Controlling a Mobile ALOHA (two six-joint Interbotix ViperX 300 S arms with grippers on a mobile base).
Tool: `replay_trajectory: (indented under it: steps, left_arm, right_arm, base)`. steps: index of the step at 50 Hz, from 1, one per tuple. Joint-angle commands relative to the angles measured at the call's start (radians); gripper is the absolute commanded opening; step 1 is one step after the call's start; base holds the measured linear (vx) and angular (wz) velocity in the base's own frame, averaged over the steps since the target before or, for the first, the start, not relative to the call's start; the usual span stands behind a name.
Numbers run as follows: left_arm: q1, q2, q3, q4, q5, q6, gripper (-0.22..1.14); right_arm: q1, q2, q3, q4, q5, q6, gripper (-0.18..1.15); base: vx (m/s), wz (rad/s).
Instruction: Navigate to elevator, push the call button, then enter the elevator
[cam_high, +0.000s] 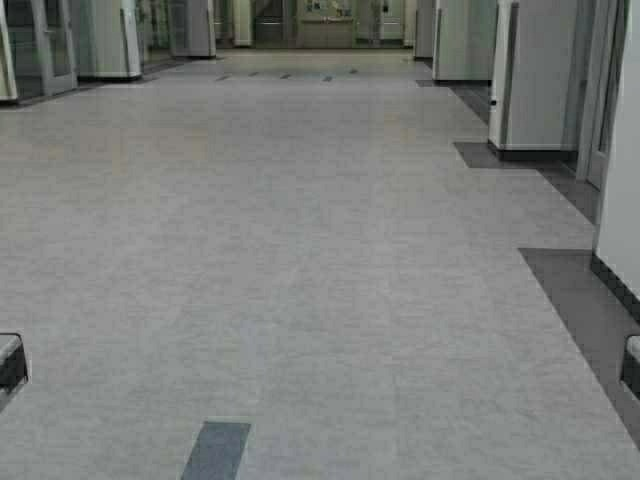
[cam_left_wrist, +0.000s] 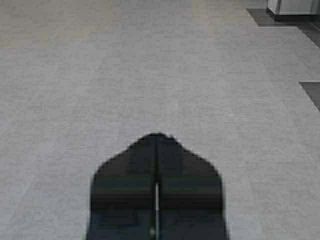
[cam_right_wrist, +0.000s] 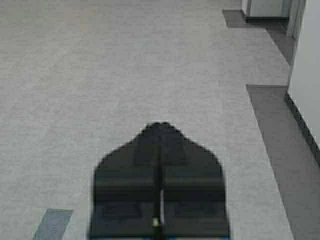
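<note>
I face a long corridor with a pale grey floor (cam_high: 300, 250). The elevator and the call button are out of view. My left gripper (cam_left_wrist: 157, 135) is shut with nothing in it and hangs over bare floor. My right gripper (cam_right_wrist: 160, 124) is shut and empty too, held over the floor near the right-hand wall. In the high view only a dark bit of each arm shows: the left arm (cam_high: 10, 362) at the left edge and the right arm (cam_high: 631, 365) at the right edge.
White wall sections (cam_high: 535, 75) stand along the right, each with a dark floor strip (cam_high: 585, 310) at its foot; the nearest wall (cam_high: 622, 190) is close. Glass doors (cam_high: 40, 45) and pillars (cam_high: 105, 40) line the far left. A dark floor tile (cam_high: 215, 452) lies just ahead.
</note>
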Motion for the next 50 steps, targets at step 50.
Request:
replay_trajectory:
  steps: [50]
  left_arm:
    - [-0.002,-0.018,0.026,0.003,-0.101,-0.002,0.02]
  right_arm:
    - [0.002,-0.014,-0.011,0.002,-0.009,0.003,0.05]
  base:
    - [0.46,0.03]
